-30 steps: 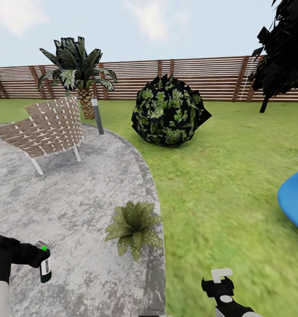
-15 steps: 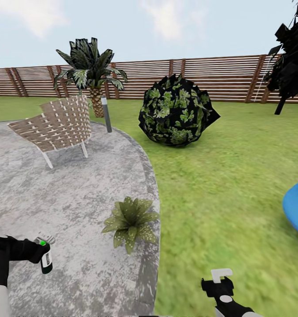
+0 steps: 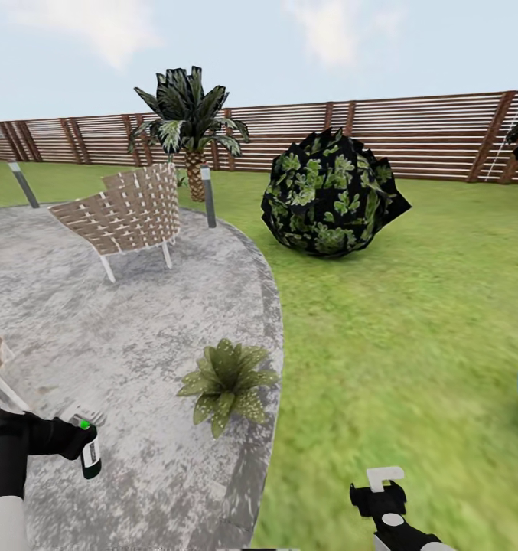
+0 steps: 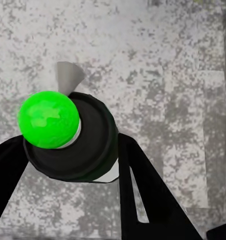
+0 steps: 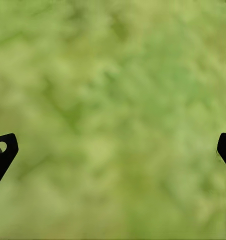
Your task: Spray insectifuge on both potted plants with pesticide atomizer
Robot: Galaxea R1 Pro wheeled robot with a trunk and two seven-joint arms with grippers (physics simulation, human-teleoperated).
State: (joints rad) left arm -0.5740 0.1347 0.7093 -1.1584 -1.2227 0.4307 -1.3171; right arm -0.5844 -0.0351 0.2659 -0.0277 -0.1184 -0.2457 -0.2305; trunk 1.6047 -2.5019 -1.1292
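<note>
Head view: left end effector (image 3: 81, 440) low at the left over the paved patio (image 3: 136, 321), clamped on the pesticide atomizer (image 3: 90, 456), which hangs roughly upright, dark green end down, white band above it, bright green spot at the top. One potted plant (image 3: 226, 380), a flat rosette of pointed, pale-speckled leaves, sits on the patio near its curved edge, ahead and to the right of the atomizer, apart from it.

Left wrist view adds detail: the atomizer (image 4: 72, 137) seen end-on, a dark round body with a glossy bright green ball on it, a black finger on each side pressed against it; mottled grey paving behind.

Right wrist view: two black fingertips (image 5: 2, 150) at opposite edges, wide apart, nothing between them, blurred lawn behind. In the head view the right end effector (image 3: 381, 490) hangs over the lawn (image 3: 412, 321).

Surroundings: woven wicker chair (image 3: 128, 214), slatted wooden fence (image 3: 412, 130), scaly-trunked palm (image 3: 188, 126), big dark round bush (image 3: 331, 193).
</note>
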